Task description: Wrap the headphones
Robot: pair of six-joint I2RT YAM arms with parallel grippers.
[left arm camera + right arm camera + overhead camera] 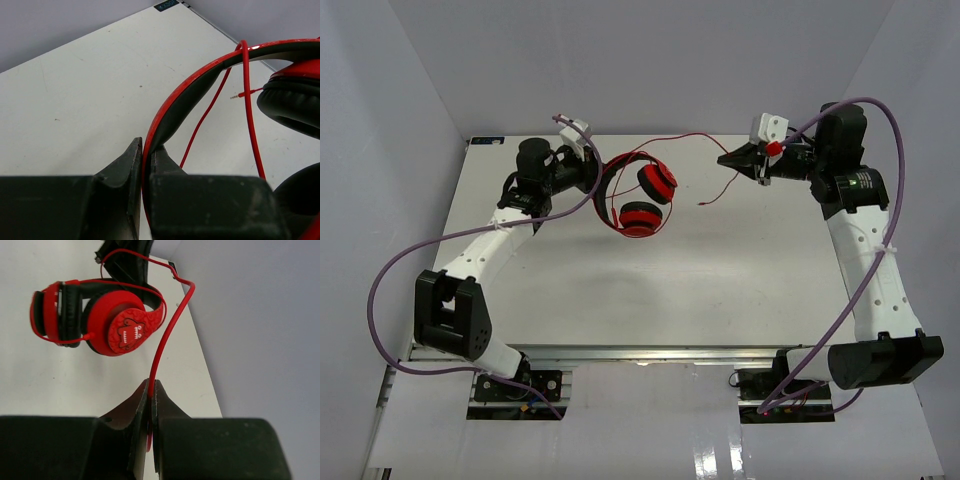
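A: Clearance around the left gripper (pixel 599 178)?
B: It's clamped on the headband (pixel 192 85). The headphones (pixel 640 217) hang just off its right, so that side is blocked. Its near side is bare table (pixel 700 300), free.
A: Right gripper (pixel 727 158)?
B: It's pinching the cable (pixel 670 138), which spans the gap between both grippers on the far side. The plug end (pixel 704 204) dangles just to its near left. A purple arm cable (pixel 885 115) loops over its wrist. Near side open.

No text you can read. Small dark label (pixel 166 5) at the table (pixel 75 100) edge: too blurred (headphones (pixel 112 322) cup bears only a toothy monster drawing).
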